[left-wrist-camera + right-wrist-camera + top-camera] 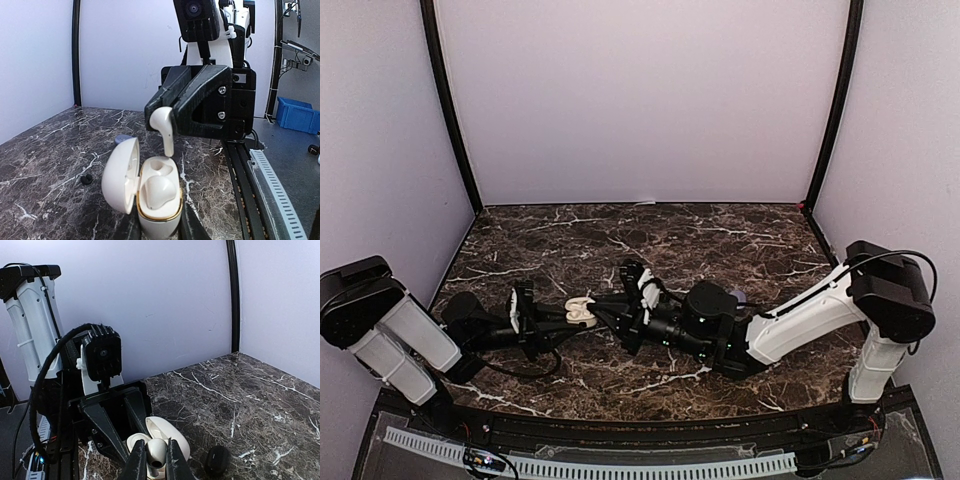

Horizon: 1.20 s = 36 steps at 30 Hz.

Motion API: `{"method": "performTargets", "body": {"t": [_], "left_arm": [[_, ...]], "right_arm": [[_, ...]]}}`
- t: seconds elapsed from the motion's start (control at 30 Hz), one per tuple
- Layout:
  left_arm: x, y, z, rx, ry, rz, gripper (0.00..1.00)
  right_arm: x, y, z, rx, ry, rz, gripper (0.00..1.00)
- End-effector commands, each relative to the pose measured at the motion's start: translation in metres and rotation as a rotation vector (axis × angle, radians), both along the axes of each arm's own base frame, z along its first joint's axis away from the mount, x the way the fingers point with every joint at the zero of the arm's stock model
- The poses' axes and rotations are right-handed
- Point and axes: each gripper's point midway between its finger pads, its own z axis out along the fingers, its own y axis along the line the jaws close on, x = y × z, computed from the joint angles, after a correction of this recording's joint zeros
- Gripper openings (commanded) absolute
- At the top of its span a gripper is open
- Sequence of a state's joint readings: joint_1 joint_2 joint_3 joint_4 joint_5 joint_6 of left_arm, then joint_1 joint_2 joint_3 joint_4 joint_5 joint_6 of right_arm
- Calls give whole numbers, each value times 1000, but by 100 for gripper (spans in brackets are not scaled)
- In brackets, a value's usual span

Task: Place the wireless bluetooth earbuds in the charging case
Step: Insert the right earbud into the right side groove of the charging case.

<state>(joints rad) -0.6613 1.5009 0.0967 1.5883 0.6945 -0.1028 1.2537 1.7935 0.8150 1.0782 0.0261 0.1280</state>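
Observation:
The white charging case [159, 215] stands upright with its lid [120, 175] swung open to the left, and my left gripper [160, 229] is shut on its lower body. One white earbud [157, 192] sits in the near slot. The far slot [161, 165] is empty. My right gripper [156, 460] is shut on a second white earbud [163, 124], whose stem hangs just above that empty slot. In the top view both grippers meet at the case [580, 312] left of the table's middle. A tiny dark earbud [86, 179] lies on the marble to the left.
A black oval case [217, 460] lies on the marble just right of the right fingers. A bluish rounded object [122, 139] shows behind the open lid. Purple walls enclose the dark marble table [720, 235] at the back and sides.

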Motion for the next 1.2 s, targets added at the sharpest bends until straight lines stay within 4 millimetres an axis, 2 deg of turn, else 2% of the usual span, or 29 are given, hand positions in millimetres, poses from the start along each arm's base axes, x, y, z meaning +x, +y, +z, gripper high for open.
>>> {"method": "performTargets", "body": {"t": [0.0, 0.57, 1.17], "left_arm": [[-10, -1, 20, -52, -61, -47, 7], [-13, -3, 20, -57, -54, -71, 7], [-11, -2, 20, -54, -57, -52, 7]], "right_arm": [[-6, 6, 11, 38, -28, 23, 0], [-4, 3, 6, 35, -31, 8, 0], [-4, -8, 3, 34, -16, -13, 14]]}}
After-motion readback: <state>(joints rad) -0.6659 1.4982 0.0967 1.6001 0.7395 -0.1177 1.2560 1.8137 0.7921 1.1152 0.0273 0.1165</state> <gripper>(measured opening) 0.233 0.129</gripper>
